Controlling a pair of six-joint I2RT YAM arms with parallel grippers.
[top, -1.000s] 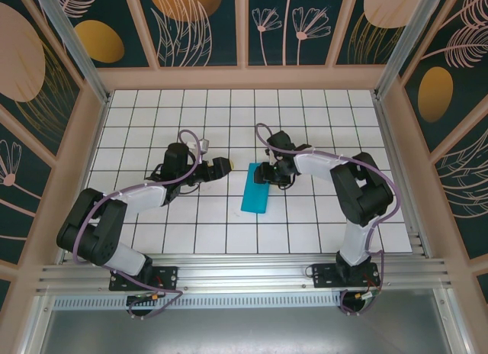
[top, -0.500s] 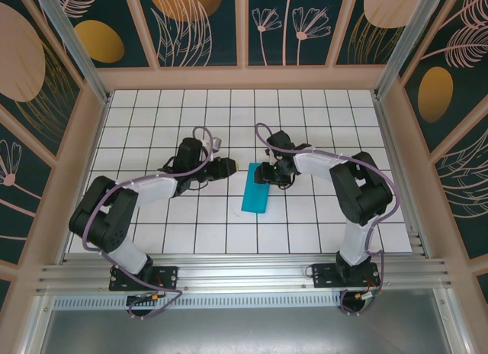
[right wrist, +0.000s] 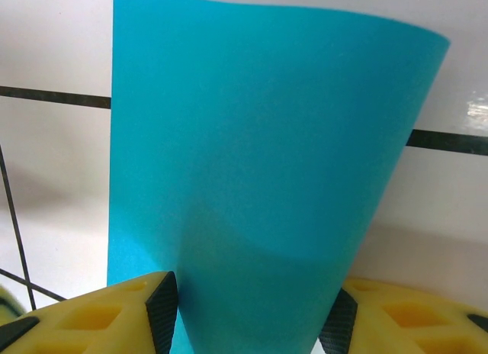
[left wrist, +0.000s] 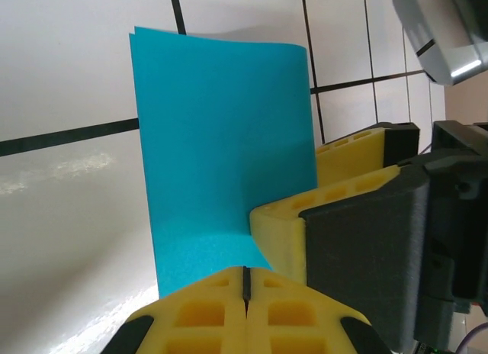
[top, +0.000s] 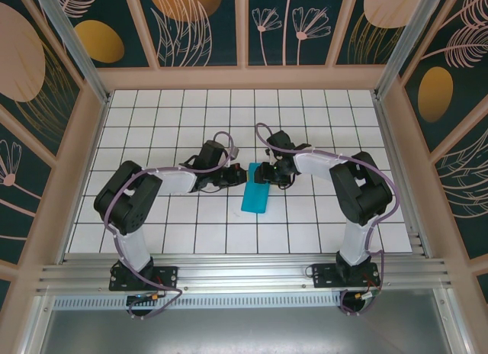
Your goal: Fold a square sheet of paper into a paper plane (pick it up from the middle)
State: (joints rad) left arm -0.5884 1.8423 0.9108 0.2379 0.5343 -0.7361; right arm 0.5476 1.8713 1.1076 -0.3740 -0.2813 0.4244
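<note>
Left pincer (left wrist: 245, 281) closed beside folded teal paper (left wrist: 221, 140), right pincer (right wrist: 248, 308) straddling paper's hidden far end, grip unclear

Left gripper (top: 238, 173) closed — right gripper (top: 258, 173) parted.

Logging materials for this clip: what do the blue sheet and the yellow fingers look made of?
Blue sheet: thin matte paper, judging by how it bows without creasing. Yellow fingers: likely molded or printed plastic, matte, with hollow pockets showing.
</note>
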